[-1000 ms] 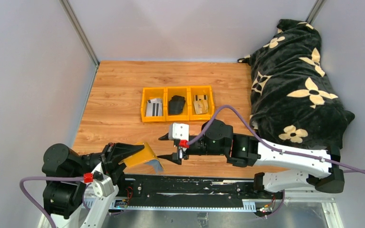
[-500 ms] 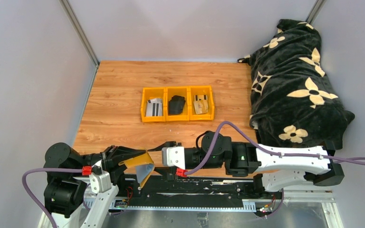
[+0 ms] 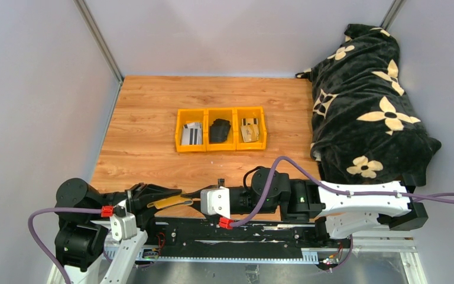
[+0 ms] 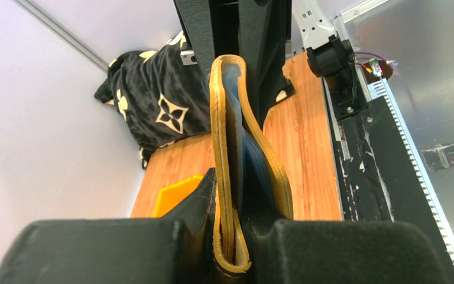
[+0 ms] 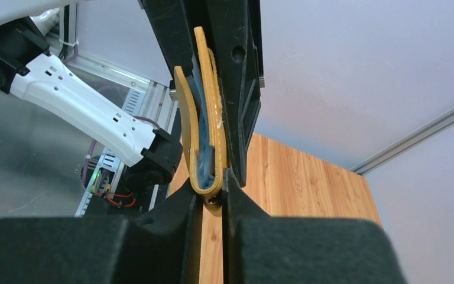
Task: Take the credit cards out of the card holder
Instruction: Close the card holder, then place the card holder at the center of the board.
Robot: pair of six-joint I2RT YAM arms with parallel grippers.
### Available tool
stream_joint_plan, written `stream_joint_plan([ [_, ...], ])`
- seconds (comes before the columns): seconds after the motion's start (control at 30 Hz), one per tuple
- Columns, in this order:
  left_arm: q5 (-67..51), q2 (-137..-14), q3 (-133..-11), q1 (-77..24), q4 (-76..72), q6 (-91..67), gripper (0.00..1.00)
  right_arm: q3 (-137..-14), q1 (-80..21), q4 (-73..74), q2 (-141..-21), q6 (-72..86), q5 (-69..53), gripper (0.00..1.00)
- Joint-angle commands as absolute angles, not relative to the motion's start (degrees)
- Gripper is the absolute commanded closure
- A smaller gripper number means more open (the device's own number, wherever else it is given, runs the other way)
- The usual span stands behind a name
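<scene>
At the lower left of the top view, the left arm (image 3: 86, 216) has black drum-shaped joint housings and a white link. The right arm (image 3: 354, 204), at the lower right, has a long white shell and a small green light (image 3: 301, 193). Each arm carries a purple cable (image 3: 65, 210) ending in a red plug (image 3: 224, 223). A white camera block (image 3: 216, 201) sits at the right wrist. The fingers (image 4: 94, 248) are matte black.

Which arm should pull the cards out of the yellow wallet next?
Probably the right. The left gripper clamps the card holder, and the right gripper sits at its other end. No cards show in the holder.
</scene>
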State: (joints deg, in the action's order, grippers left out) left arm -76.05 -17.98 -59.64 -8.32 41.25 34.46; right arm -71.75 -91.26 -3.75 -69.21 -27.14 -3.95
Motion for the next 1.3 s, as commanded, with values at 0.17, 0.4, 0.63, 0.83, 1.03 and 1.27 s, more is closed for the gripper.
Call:
stream_joint_plan([
  [0.17, -70.0, -15.1, -55.9, -8.0, 40.7, 36.1, 0.57, -71.7, -92.0, -8.9, -65.9, -24.4, 4.5, 1.0],
  [0.4, -53.7, -22.5, -57.5, -8.0, 51.0, 42.1, 0.0, -64.9, -79.8, -3.7, -60.3, -10.9, 7.7, 1.0],
  [0.63, -33.4, -36.0, -58.2, -8.0, 52.6, 29.8, 0.0, -55.1, -60.0, 2.0, -58.1, 10.7, -3.7, 1.0],
  [0.83, -18.4, -45.5, -59.4, -7.8, 49.9, 20.7, 0.0, -50.8, -55.1, 1.0, -66.0, 20.0, -14.1, 1.0],
  [1.03, -17.3, -48.0, -58.0, -6.5, 48.2, 20.4, 0.0, -49.1, -53.4, -2.7, -77.4, 28.5, -24.2, 0.93],
  [1.27, -20.0, -46.5, -54.4, 0.7, 42.1, 18.3, 0.0, -51.1, -51.4, 10.3, -75.3, 26.4, -10.8, 0.25],
])
